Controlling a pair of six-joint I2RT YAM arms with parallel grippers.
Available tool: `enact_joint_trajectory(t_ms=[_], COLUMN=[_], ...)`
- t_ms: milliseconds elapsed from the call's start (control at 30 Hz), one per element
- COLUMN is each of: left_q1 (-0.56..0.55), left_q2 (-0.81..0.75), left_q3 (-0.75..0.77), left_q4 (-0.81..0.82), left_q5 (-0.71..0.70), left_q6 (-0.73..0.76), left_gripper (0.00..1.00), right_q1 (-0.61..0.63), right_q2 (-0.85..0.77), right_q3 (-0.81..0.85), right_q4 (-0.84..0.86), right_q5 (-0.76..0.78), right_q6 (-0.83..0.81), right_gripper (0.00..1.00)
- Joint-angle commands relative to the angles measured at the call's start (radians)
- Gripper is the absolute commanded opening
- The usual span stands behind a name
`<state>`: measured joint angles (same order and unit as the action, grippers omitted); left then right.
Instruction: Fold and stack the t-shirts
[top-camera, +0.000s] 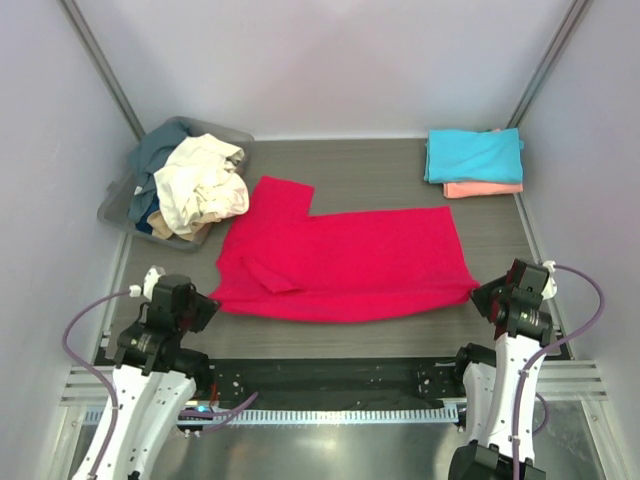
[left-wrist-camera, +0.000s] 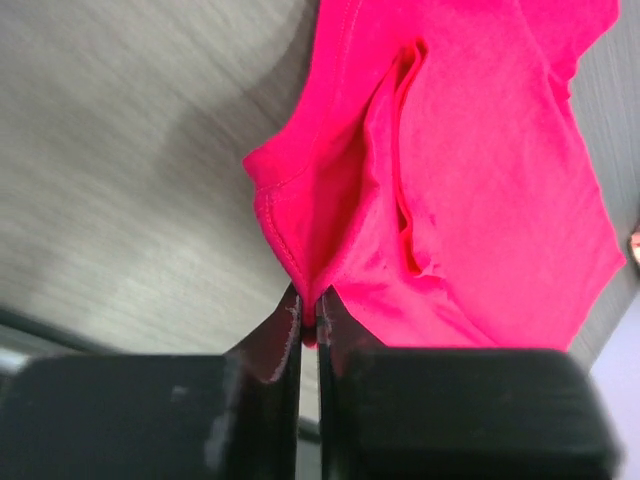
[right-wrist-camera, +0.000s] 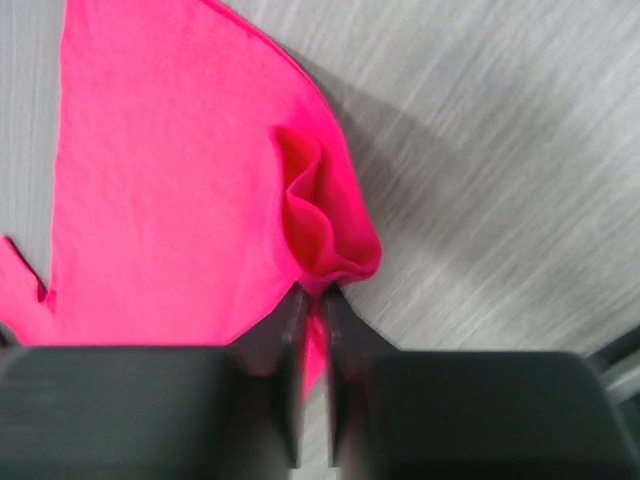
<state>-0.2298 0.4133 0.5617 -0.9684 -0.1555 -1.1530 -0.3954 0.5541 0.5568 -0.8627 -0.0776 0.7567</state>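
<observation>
A slip is being risked at both near corners. Only a thin lip of hem is being pinched at the very fingertips of the left gripper (left-wrist-camera: 310, 305) and of the right gripper (right-wrist-camera: 312, 295). A sharp or uneven pull would likely free the cloth on one side, and the fold would be laid crooked. A second hazard is being posed just ahead of the left gripper, where the crimson t-shirt (top-camera: 340, 262) is being rucked into a raised pleat. If carried forward, that pleat would probably be trapped inside the fold as a lump.

Both grippers are being held clamped on that shirt, the jaws pressed almost together with only the cloth's thickness between them. The left is clamped on the near left hem corner. The right is clamped on the near right corner, where a small loop of fabric is being puckered up at the fingertips.

Beyond the two grippers the shirt is being supported flat by the table (top-camera: 380, 170), one sleeve being pointed far ahead of the left gripper. Farther beyond the left gripper, the cream t-shirt (top-camera: 205, 185) and the slate-blue t-shirt (top-camera: 160, 150) are being held heaped in the grey tub (top-camera: 115, 205). Well beyond the right gripper, the folded turquoise t-shirt (top-camera: 472, 155) is being carried on top of the salmon t-shirt (top-camera: 482, 189).
</observation>
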Motion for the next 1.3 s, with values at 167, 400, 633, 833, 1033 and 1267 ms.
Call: enact_joint_trajectory(t_ms=[167,400,633,833,1033,1267], left_q1=[-0.003,-0.002,-0.013,0.000,0.024,0.030], left_q2=[-0.061,0.122,0.735,1.350,1.873,2.069], left_q3=[0.154,0.338,0.625,1.119,1.706,1.828], left_q4=[-0.227,-0.018,0.317,0.349,0.131,0.180], left_q5=[-0.007,-0.036,0.043,-0.001,0.026,0.076], left_q6=[-0.018,0.266,0.539,0.768,0.832,0.829], left_gripper=[0.57,0.60,0.57,0.60,0.58,0.57], right_q1=[0.006,0.015,0.215,0.317,0.322,0.325], right_q2=[0.044,0.181,0.470,0.561,0.512,0.466], right_q3=[0.136,0.240,0.202,0.253,0.249,0.239], right_q4=[-0.101,0.029,0.335,0.356,0.356,0.358], right_q5=[0.073,-0.055,-0.274,-0.214,-0.277,-0.353], right_q6=[0.018,-0.016,-0.084,-0.109,-0.152,-0.188], right_gripper=[0.99,1.00,1.00,1.00,1.00,1.00])
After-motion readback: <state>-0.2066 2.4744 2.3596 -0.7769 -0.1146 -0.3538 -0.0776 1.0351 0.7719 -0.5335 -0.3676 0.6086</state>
